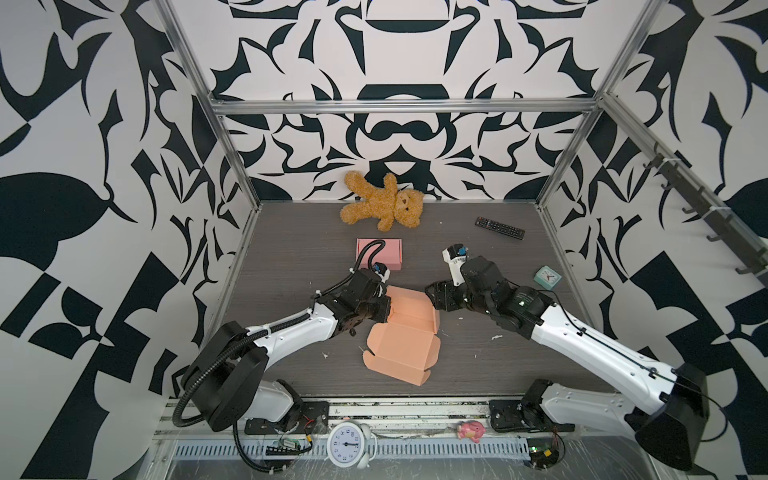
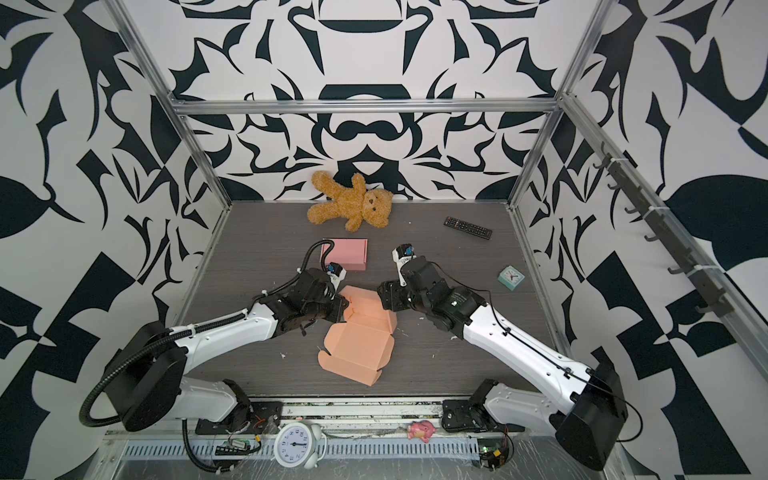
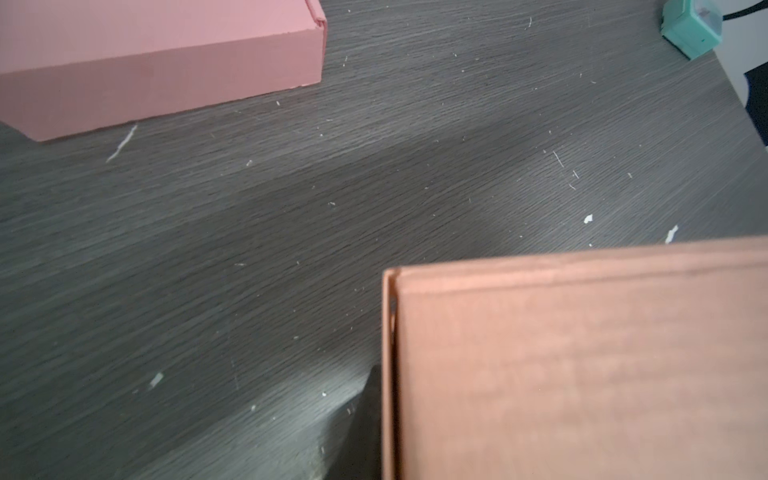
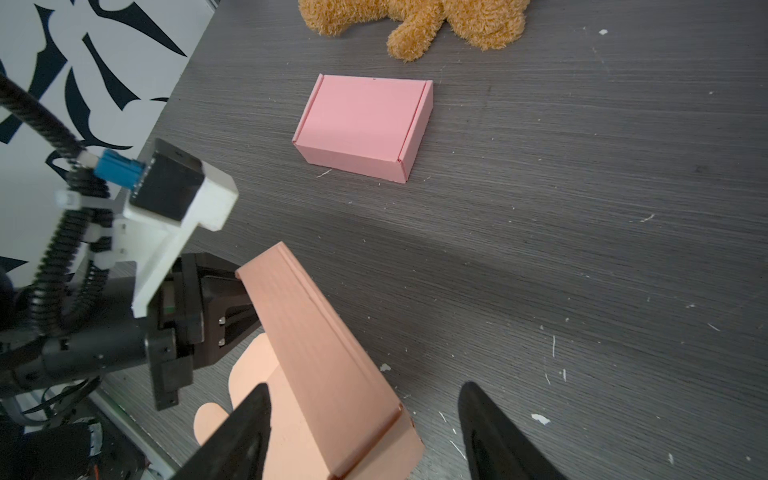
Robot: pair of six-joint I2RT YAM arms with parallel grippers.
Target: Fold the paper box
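I am working on the peach-coloured paper box (image 1: 405, 345). It is lying half folded on the grey wood-grain counter (image 1: 291, 249) between my two sets of fingers, with one long wall (image 4: 320, 353) standing up. My left fingers (image 4: 235, 320) are closed on one end of that wall, pinching it. My right fingers (image 4: 245, 432) are spread apart and straddling the opposite end, gripping nothing. The wall's corner is sitting nearer one finger, and bare counter is showing before the other.

I am reading this step as setting that wall square. To do it well, I am planning to bring the right fingers together just inside the corner, level with the left pinch. Then both sides can work along the crease together; if one side leads, I expect the thin card to twist or buckle. The rounded flap (image 4: 253, 365) beneath the right fingers should go inside the box, not get trapped.

A closed pink cardboard box (image 1: 379, 253) is lying just beyond the left fingers and is the nearest obstacle. Farther beyond it are a brown plush teddy bear (image 1: 384, 203) and a black remote control (image 1: 500, 227). A small mint-green clock (image 1: 547, 277) is sitting well outside the right fingers. None of them is blocking the fold.
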